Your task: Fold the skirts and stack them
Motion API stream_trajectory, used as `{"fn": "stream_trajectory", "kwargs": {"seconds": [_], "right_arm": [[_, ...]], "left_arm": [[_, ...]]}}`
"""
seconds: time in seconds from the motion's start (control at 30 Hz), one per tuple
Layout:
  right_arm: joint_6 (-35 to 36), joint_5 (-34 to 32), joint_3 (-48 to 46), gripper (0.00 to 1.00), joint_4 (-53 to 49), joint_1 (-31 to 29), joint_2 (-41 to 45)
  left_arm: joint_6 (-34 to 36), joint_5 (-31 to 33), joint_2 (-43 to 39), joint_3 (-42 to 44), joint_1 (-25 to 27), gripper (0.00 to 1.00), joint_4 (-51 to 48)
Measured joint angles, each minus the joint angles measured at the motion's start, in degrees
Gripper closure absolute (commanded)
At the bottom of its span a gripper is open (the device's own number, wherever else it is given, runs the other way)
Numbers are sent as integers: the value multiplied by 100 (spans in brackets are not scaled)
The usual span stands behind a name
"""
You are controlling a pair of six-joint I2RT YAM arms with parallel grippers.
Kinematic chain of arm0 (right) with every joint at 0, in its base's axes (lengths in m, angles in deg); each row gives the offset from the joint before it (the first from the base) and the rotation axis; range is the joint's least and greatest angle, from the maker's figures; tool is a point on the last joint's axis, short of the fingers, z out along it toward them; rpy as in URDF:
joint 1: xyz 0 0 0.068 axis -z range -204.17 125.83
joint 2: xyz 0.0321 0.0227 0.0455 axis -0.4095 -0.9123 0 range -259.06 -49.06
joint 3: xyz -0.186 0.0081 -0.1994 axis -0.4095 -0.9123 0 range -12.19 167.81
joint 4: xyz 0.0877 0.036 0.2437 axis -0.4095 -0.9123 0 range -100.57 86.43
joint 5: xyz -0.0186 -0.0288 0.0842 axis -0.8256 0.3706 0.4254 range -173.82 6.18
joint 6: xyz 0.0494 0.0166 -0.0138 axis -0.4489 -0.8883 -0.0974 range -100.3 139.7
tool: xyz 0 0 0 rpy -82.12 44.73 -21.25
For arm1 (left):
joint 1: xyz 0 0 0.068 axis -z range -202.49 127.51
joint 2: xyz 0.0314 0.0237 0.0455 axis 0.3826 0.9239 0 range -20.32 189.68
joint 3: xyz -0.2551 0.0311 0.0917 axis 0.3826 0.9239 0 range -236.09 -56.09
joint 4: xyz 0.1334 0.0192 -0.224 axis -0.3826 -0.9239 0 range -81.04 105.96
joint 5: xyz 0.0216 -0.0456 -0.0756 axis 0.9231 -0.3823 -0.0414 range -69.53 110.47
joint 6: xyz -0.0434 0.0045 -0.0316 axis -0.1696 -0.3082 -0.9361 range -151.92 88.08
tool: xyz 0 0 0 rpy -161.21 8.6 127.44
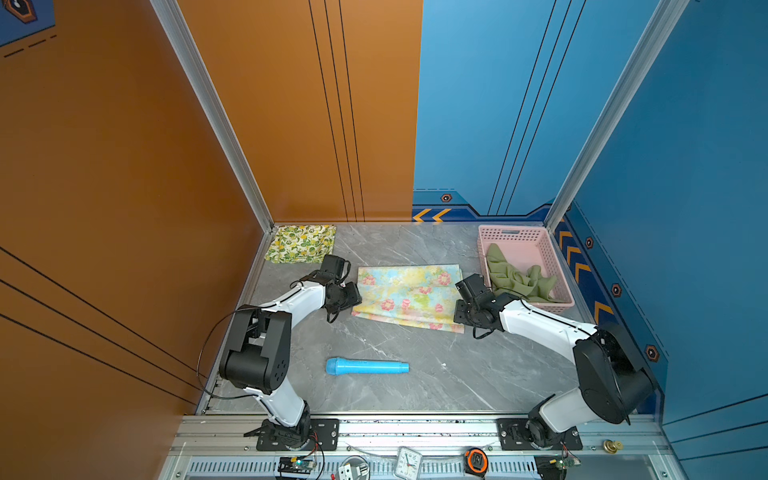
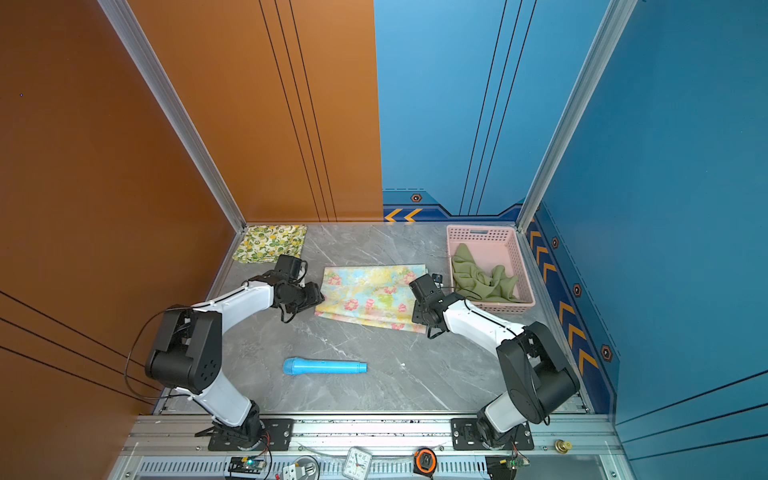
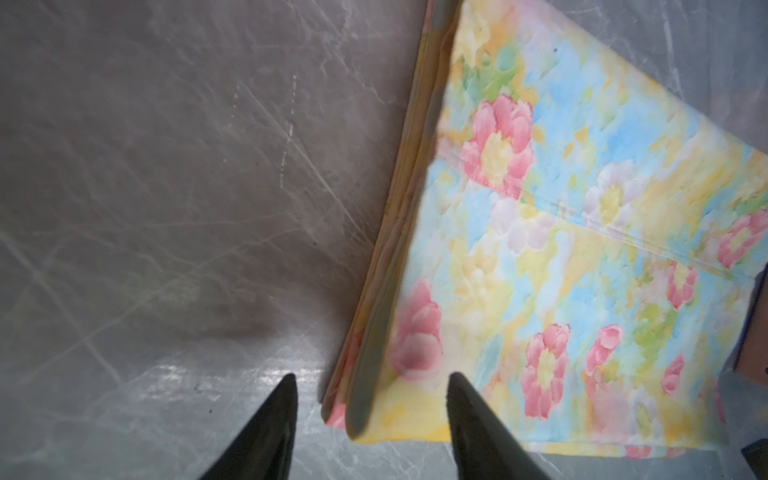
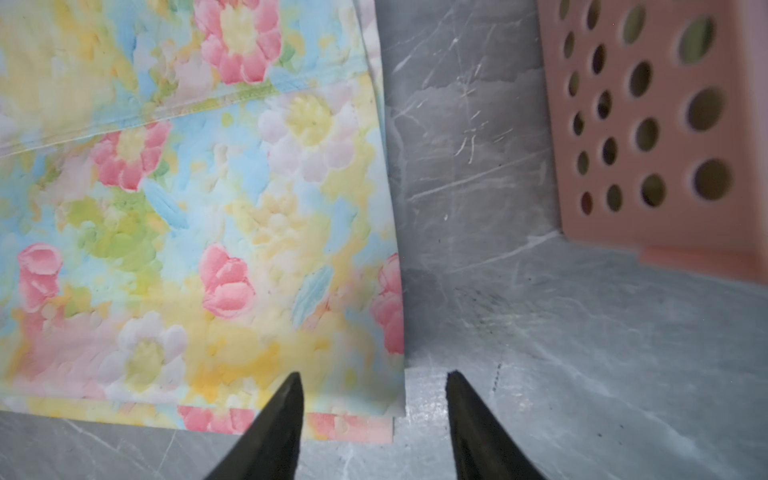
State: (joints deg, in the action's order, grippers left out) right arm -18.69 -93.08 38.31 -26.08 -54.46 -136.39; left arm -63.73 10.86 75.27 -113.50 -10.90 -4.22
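Now stands released at both ends of the flowered skirt [image 1: 409, 297] (folded flat on the worktop [image 1: 457, 374]): left tool [image 3: 372, 375] by the left edge, right tool [image 4: 373, 374] by the right, gripping nothing.

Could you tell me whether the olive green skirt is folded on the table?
No, the olive green skirt lies crumpled and unfolded inside the pink basket.
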Motion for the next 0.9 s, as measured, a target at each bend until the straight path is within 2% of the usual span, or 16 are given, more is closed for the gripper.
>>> {"fn": "stream_trajectory", "kwargs": {"seconds": [0.3, 0.57, 0.63, 0.9], "right_arm": [[-52, 306, 160, 41, 11, 544, -39], [-195, 721, 455, 45, 214, 599, -627], [-225, 780, 457, 45, 227, 599, -708], [-315, 883, 457, 46, 409, 636, -872]], "left_arm": [[55, 61, 380, -706, 9, 27, -111], [214, 63, 951, -1084, 17, 28, -369], [245, 63, 1023, -1110, 24, 30, -411], [420, 39, 1338, -1320, 151, 52, -509]]}}
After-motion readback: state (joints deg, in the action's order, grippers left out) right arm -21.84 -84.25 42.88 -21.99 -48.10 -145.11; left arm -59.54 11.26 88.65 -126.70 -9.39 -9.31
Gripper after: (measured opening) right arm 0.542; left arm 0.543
